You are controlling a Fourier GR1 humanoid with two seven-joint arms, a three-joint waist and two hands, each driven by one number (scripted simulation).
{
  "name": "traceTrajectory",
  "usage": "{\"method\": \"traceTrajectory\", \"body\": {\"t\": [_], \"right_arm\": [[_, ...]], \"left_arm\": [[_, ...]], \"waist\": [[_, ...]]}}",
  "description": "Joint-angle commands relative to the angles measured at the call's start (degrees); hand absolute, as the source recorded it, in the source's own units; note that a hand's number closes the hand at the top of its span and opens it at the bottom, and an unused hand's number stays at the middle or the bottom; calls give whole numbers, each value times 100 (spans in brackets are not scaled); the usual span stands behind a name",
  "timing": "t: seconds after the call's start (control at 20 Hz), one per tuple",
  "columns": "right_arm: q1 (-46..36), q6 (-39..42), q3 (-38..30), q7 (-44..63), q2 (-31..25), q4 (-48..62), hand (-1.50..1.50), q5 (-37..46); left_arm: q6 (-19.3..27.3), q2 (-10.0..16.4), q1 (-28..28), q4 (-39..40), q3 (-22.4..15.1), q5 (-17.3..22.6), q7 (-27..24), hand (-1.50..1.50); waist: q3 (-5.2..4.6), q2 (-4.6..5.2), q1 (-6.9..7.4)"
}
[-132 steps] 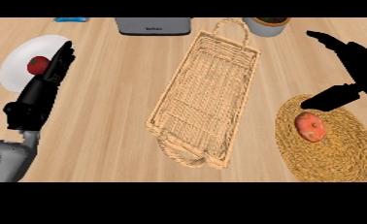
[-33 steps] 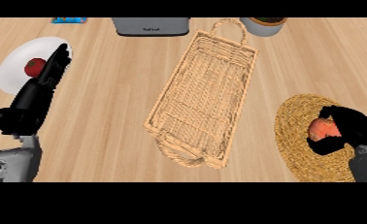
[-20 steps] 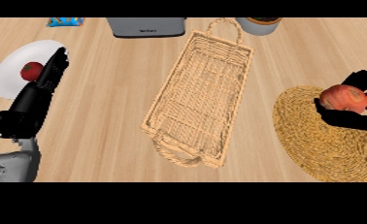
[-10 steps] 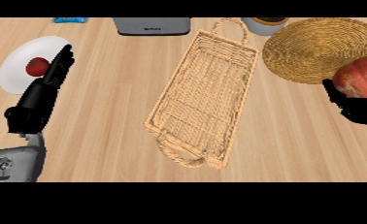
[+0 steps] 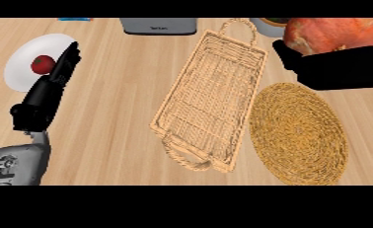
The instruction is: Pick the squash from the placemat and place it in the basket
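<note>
Our right hand [image 5: 335,69] is curled round the squash [image 5: 324,32]. The squash shows orange-red above the black fingers at the view's upper right. It appears raised off the worktop [image 5: 116,123], beyond the round woven placemat [image 5: 295,133] and just beside the far right corner of the basket [image 5: 215,94].

To place it well, we judge that the hand should travel left and a little toward us. That would bring the squash above the middle of the basket's woven floor, not above the rim or the far handle loop [image 5: 239,27]. We should then lower it until it rests on the weave, and only then let the fingers straighten. The walls look low and the squash is rounded, so setting it down on its broadest side should stop it rolling against an edge. Coming straight down should also spare the basket a sideways nudge.

The long rectangular basket holds nothing that we can see, and nothing lies on the placemat. The white plate [image 5: 22,71] at the left carries one small red fruit [image 5: 42,64]. Our left hand [image 5: 51,86] rests beside it with its fingers straight. A dark-rimmed bowl [image 5: 267,24] sits at the far edge, partly hidden by the squash, and we cannot tell what is in it.
</note>
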Motion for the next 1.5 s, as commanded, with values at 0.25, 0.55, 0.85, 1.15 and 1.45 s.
{"method": "traceTrajectory", "body": {"t": [0.25,0.55,0.85,1.15,1.45], "right_arm": [[-1043,-175,632,519,908,1686,150,327],[-1126,47,698,827,1187,2124,150,261],[-1089,738,1200,941,705,2583,150,630],[-1109,1469,1485,727,359,2647,150,561],[-1197,1332,1130,1100,1111,2742,-150,124]], "left_arm": [[4,-120,260,-92,-94,-85,-166,0],[16,-96,27,-59,-36,-99,-20,0],[-60,-47,181,-313,18,-10,157,0],[-33,28,-13,-98,205,35,133,0],[-2,-82,276,-333,20,-139,60,0]], "waist": [[6,17,34],[10,6,-51],[8,-7,-46],[9,-10,-98],[11,-10,-47]]}}
